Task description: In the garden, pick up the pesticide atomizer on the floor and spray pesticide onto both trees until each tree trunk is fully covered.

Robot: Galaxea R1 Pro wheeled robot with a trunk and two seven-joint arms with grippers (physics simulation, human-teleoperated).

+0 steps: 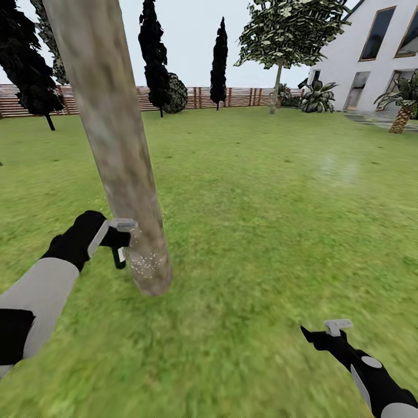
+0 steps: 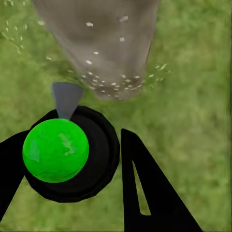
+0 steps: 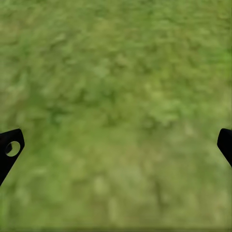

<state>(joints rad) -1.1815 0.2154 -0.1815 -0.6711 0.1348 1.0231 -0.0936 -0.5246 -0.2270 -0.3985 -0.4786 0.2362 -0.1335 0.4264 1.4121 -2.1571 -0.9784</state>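
Observation:
A thick mottled grey-tan tree trunk [image 1: 116, 145] rises from the grass just ahead on the left. My left gripper [image 1: 119, 239] is shut on the pesticide atomizer [image 1: 119, 256], right beside the trunk's base. In the left wrist view the atomizer [image 2: 63, 152] is a dark round bottle with a bright green top. Its grey nozzle [image 2: 66, 96] points at the trunk [image 2: 104, 43]. White specks [image 1: 145, 261] dot the trunk's foot and the air around it. My right gripper [image 1: 326, 335] hangs open over bare grass [image 3: 116, 96] at the lower right.
Lawn [image 1: 273, 191] stretches to a brown slat fence [image 1: 244, 96]. Dark cypress-like trees [image 1: 154, 52] stand along it. A leafy tree with a slim pale trunk [image 1: 276, 87] is far back right. A white house [image 1: 371, 58] and a palm [image 1: 402, 116] are at the right.

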